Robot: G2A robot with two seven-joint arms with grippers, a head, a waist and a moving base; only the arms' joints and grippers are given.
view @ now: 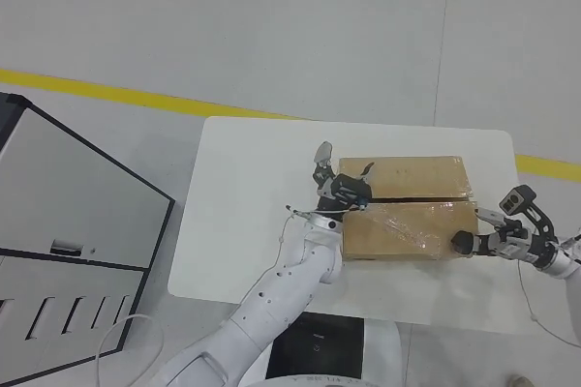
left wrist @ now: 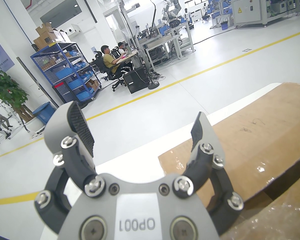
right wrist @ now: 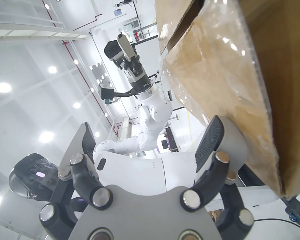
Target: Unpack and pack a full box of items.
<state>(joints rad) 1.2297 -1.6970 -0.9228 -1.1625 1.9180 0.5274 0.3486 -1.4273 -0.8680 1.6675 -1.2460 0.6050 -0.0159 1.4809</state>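
Observation:
A brown cardboard box [view: 405, 206] lies on the white table [view: 242, 213], its two top flaps folded down with a dark slit between them and shiny clear tape on the near flap. My left gripper [view: 341, 169] hangs open at the box's left end, above the corner of the far flap [left wrist: 252, 136]. In its own view, the left gripper [left wrist: 137, 131] has nothing between its fingers. My right gripper [view: 468, 239] sits at the box's near right corner. It is open [right wrist: 150, 142], with one finger pad [right wrist: 210, 143] close against the taped flap [right wrist: 222, 81].
A grey cabinet with a dark frame [view: 68, 193] stands on the floor left of the table. A yellow floor line [view: 97, 92] runs behind. The table's left half is bare white surface. The left arm [right wrist: 137, 76] shows farther off in the right wrist view.

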